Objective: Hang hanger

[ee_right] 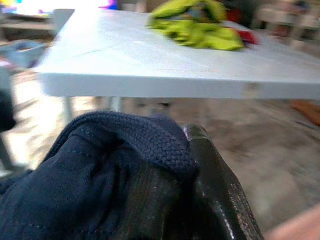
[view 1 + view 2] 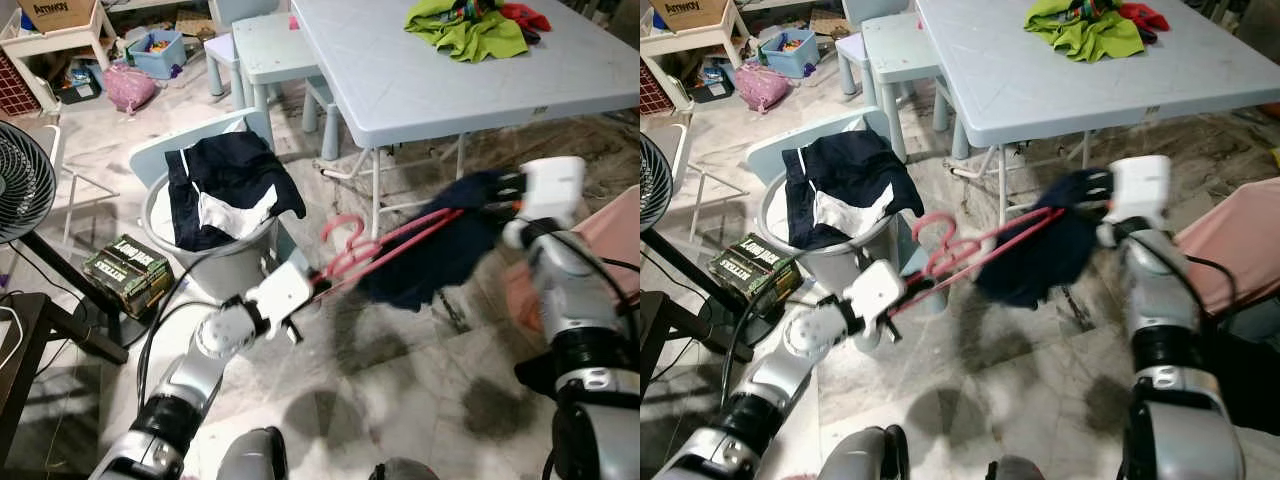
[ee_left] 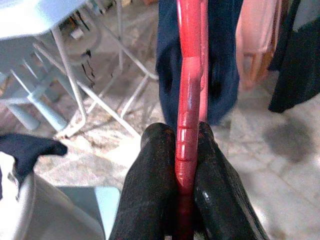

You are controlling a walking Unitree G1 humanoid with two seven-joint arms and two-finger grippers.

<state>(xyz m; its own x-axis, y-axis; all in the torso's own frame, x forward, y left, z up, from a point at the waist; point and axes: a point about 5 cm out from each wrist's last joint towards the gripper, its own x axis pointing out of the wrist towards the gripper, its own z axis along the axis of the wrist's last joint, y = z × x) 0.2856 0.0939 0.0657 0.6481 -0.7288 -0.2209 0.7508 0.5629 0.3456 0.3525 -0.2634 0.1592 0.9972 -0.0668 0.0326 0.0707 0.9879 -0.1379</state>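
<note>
Two pincers are sharing one load: a red plastic hanger (image 2: 385,248) is hanging in the air between them, over the marble floor (image 2: 400,370), with a navy garment (image 2: 440,250) draped on its far end. The left pincer (image 2: 318,283) is pinching the hanger near its hook; the left wrist view is showing what the head views are blurring, namely both black fingers (image 3: 150,185) pressed flat against the red bar, one on each side, with the bar running straight away toward the navy cloth. The right pincer (image 2: 505,195) is gripping the garment at its upper edge; its wrist view is showing knitted navy fabric bunched over one dark finger (image 1: 212,175), pinched tight, with the front edge of the pale blue bench (image 1: 165,82) just beyond.

From the head views, the hanger's hook is pointing toward a round laundry basket (image 2: 235,262) that is holding dark shorts with a white lining (image 2: 228,190), and the back of a small light blue chair is showing behind the basket. The bench's metal legs are standing just behind the garment, and yellow-green clothes (image 2: 465,30) are lying on the benchtop, well apart from the hanger. A pink cloth (image 2: 610,240) is sitting beside the right arm. Open floor is lying below and in front of the hanger; a black fan (image 2: 22,180) and a green box (image 2: 128,272) are standing off to the left.
</note>
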